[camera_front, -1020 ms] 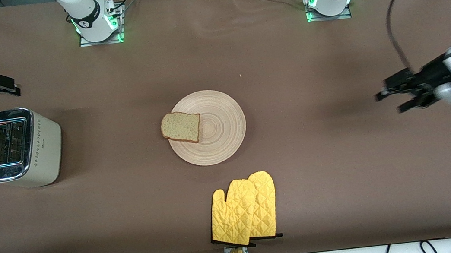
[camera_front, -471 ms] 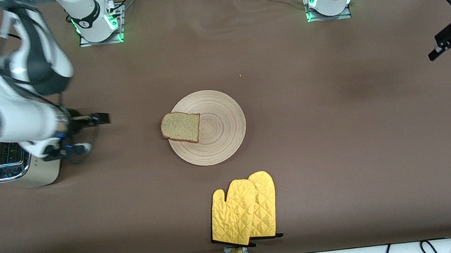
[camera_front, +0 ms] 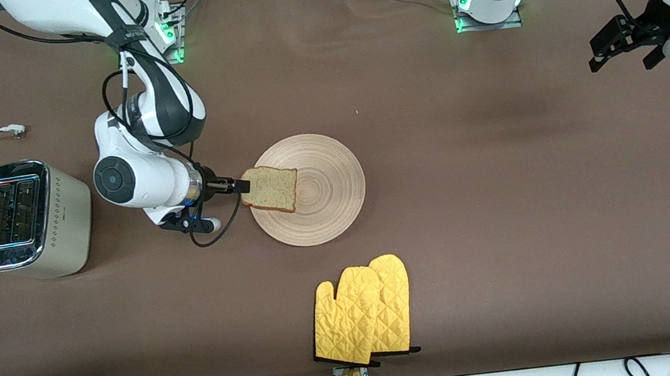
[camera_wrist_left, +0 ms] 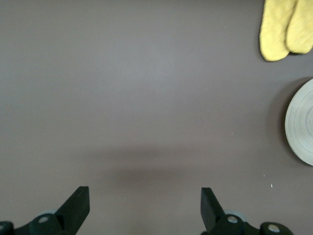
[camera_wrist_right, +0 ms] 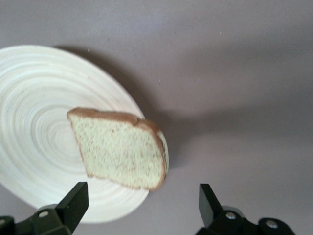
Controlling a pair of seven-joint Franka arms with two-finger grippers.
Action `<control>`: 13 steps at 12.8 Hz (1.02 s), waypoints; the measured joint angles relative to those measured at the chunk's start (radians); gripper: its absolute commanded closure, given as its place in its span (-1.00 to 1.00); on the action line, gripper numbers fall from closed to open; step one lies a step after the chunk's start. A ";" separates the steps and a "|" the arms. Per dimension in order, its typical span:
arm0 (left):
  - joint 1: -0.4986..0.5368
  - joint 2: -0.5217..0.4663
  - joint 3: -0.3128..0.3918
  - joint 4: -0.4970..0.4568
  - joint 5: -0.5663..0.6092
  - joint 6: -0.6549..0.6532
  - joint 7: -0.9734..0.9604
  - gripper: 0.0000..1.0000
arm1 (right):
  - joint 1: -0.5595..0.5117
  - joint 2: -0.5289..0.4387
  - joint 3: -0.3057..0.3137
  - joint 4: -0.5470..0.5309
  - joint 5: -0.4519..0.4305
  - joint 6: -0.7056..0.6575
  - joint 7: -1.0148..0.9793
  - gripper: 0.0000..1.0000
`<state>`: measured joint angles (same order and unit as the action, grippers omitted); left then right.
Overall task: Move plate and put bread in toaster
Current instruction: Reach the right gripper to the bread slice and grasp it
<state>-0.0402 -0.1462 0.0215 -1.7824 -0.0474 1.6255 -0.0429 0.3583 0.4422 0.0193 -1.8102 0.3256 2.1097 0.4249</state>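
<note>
- the round, pale beige wooden-looking plate (camera_front: pixel 316 190) with ring grooves is sitting near the middle of the brown table (camera_front: pixel 474 208).
- the squarish slice of light brown speckled bread (camera_front: pixel 270 189) with a darker crust is lying on the plate's edge toward the right arm's end, one side overhanging the rim.
- the cream-white two-slot toaster (camera_front: pixel 28 220) with a chrome top is standing at the right arm's end of the table, well apart from the plate, its slots showing no bread.
- the right gripper (camera_front: pixel 236 187) is hovering at the bread's overhanging edge; in the right wrist view its jaws are spread wide, gripping nothing, the bread (camera_wrist_right: pixel 121 149) showing between them.
- the left gripper (camera_front: pixel 624 46) is waiting over the left arm's end of the table, jaws spread apart and holding nothing.
- a pair of yellow quilted oven mitts (camera_front: pixel 364 313) is lying nearer the front camera than the plate.
</note>
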 measured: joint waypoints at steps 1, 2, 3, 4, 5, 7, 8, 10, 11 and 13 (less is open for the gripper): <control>0.001 0.000 0.005 0.012 0.014 -0.023 -0.013 -1.00 | 0.000 0.001 0.003 -0.040 0.002 0.062 -0.001 -1.00; 0.003 0.000 0.011 0.025 0.028 -0.037 -0.015 -1.00 | 0.000 0.004 0.006 -0.078 0.002 0.120 -0.005 -0.99; 0.004 0.000 0.016 0.034 0.033 -0.046 -0.015 -1.00 | -0.001 0.007 0.012 -0.110 0.003 0.168 -0.011 -0.98; 0.004 0.002 0.017 0.036 0.033 -0.051 -0.016 -1.00 | -0.002 0.010 0.025 -0.137 0.004 0.204 -0.012 -0.79; 0.004 0.007 0.017 0.037 0.033 -0.052 -0.018 -1.00 | -0.001 0.010 0.038 -0.159 0.004 0.230 -0.012 -0.57; 0.004 0.018 0.018 0.038 0.034 -0.052 -0.018 -1.00 | -0.001 0.010 0.052 -0.180 0.005 0.257 -0.012 -0.28; 0.004 0.022 0.018 0.039 0.034 -0.052 -0.018 -1.00 | -0.001 0.010 0.052 -0.182 0.006 0.261 -0.012 -0.21; 0.004 0.026 0.018 0.041 0.034 -0.052 -0.018 -1.00 | -0.003 0.010 0.052 -0.183 0.020 0.261 -0.043 -0.01; 0.004 0.026 0.018 0.043 0.034 -0.052 -0.018 -1.00 | -0.006 0.010 0.052 -0.185 0.063 0.261 -0.086 0.14; 0.004 0.026 0.018 0.046 0.034 -0.052 -0.018 -1.00 | -0.012 0.011 0.051 -0.190 0.164 0.261 -0.202 0.57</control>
<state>-0.0365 -0.1204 0.0394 -1.7360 -0.0139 1.5738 -0.0611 0.3463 0.4528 0.0705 -2.0006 0.4895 2.3707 0.2232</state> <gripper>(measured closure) 0.000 0.524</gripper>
